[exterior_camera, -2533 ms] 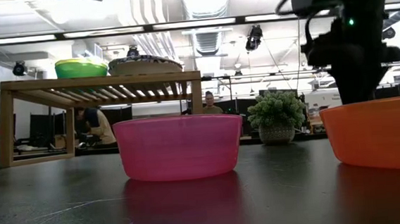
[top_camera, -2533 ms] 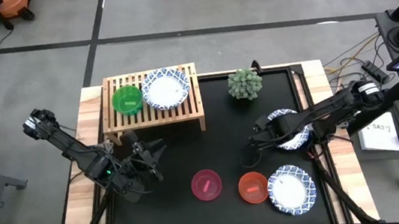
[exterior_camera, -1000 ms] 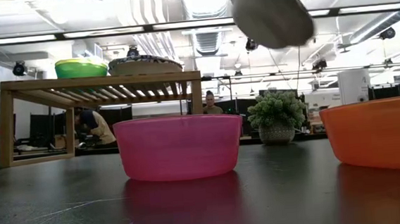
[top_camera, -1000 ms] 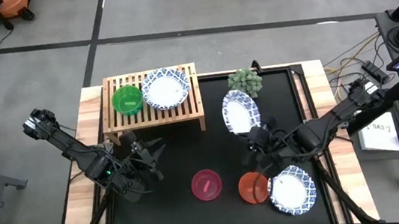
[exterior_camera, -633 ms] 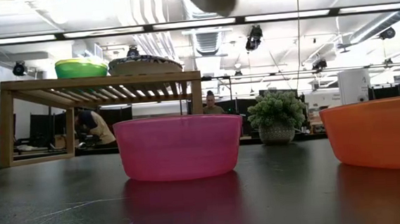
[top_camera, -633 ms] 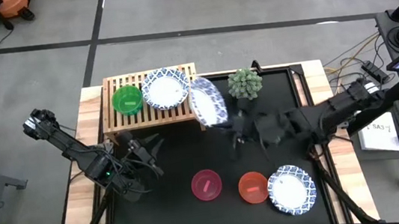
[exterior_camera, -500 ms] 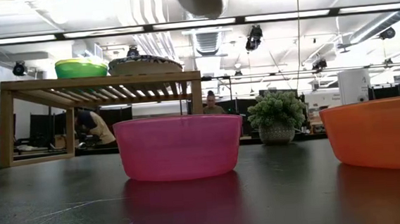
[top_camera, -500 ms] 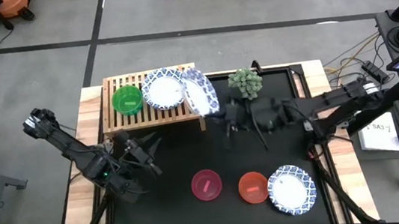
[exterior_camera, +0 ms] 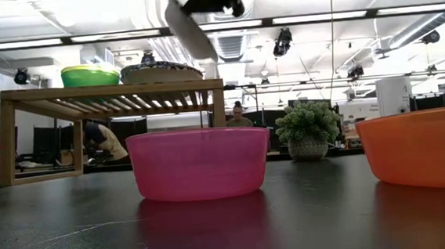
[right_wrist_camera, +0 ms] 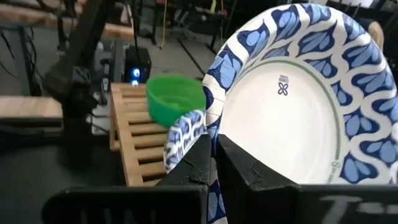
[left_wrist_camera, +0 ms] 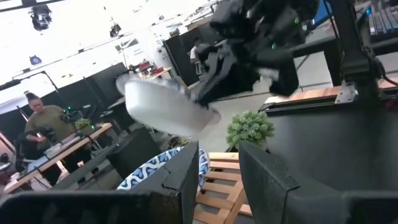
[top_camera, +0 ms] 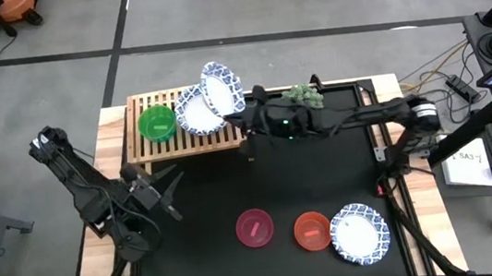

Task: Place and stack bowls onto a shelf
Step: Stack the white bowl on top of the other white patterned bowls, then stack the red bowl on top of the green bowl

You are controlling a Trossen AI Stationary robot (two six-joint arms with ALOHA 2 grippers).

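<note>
My right gripper is shut on a white bowl with a blue patterned rim, held tilted above the right end of the light-wood shelf. On the shelf sit a green bowl and another blue-rimmed white bowl. On the mat near the front stand a pink bowl, a red bowl and a third blue-rimmed bowl. My left gripper hangs open in front of the shelf's left end, touching nothing. My right gripper pinches the white bowl's rim between its two fingers, one on the bowl's inner side and one on its underside. The fingers reach in about level from the table's right. The bowl is lifted clear of the shelf, tipped steeply on edge.
A small potted plant stands at the mat's far edge, partly under my right arm. People sit in the room beyond the table. Bare black mat lies between the shelf and the front row of bowls.
My right gripper has carried the white bowl from the right side of the mat toward the far left, up over the shelf's right end, with the bowl staying tipped on edge. My left gripper has drawn back a little toward the table's left edge.
</note>
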